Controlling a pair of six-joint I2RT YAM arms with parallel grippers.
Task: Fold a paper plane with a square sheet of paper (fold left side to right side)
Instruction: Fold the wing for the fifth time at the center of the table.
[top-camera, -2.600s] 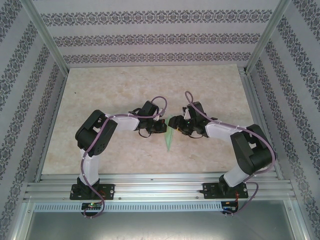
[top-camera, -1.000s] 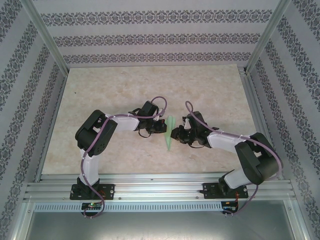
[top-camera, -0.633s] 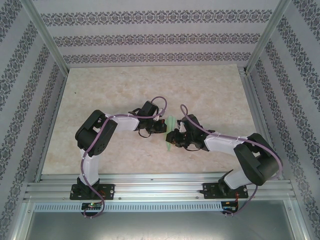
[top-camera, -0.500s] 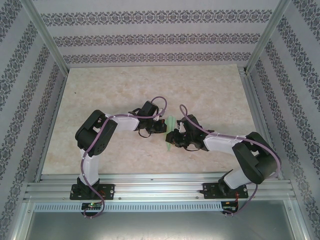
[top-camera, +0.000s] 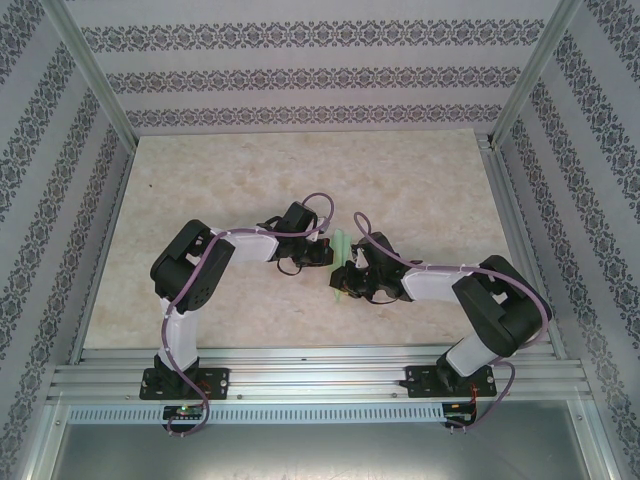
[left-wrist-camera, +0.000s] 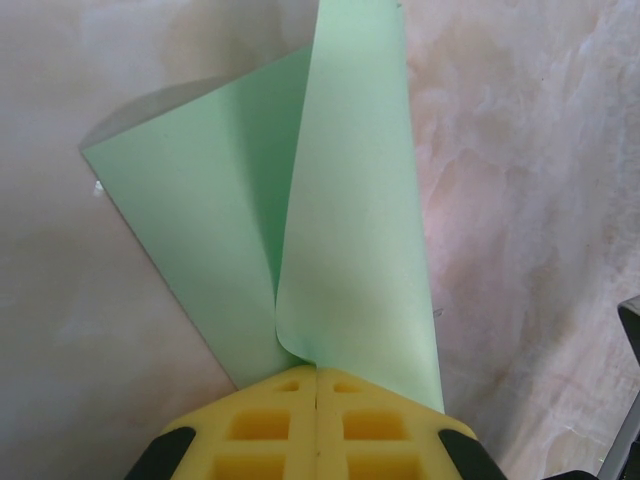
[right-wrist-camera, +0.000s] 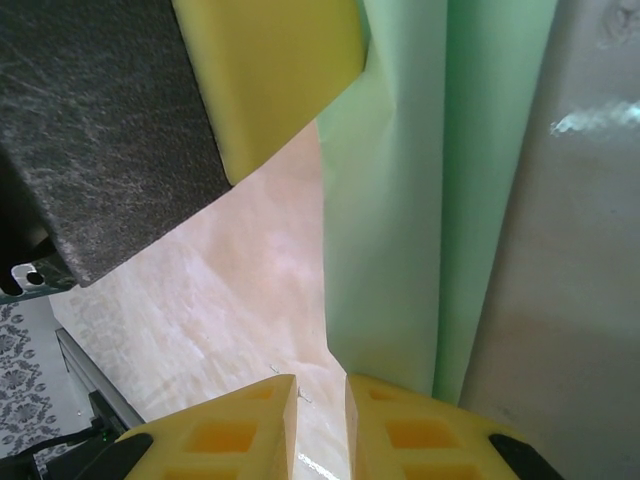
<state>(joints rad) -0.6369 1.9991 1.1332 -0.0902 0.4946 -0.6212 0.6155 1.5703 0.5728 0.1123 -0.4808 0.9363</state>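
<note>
The right gripper has been slid in against the paper plane, pads barely apart. The matte, pale-green creased dart is pinched by the left gripper.

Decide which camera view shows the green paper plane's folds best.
Left wrist: the paper plane spreads out, with both flaps and the curled fold clear. The right wrist view crops it to a close strip, and in the top view it is a small green sliver between the arms.

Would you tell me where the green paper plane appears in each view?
Top external: paper plane at centre, between left hand and right hand.
Left wrist: plane mid-frame, rising from bottom edge.
Right wrist: plane right of centre, top downward.
Landmark: left hand's yellow pads gripping it.
</note>
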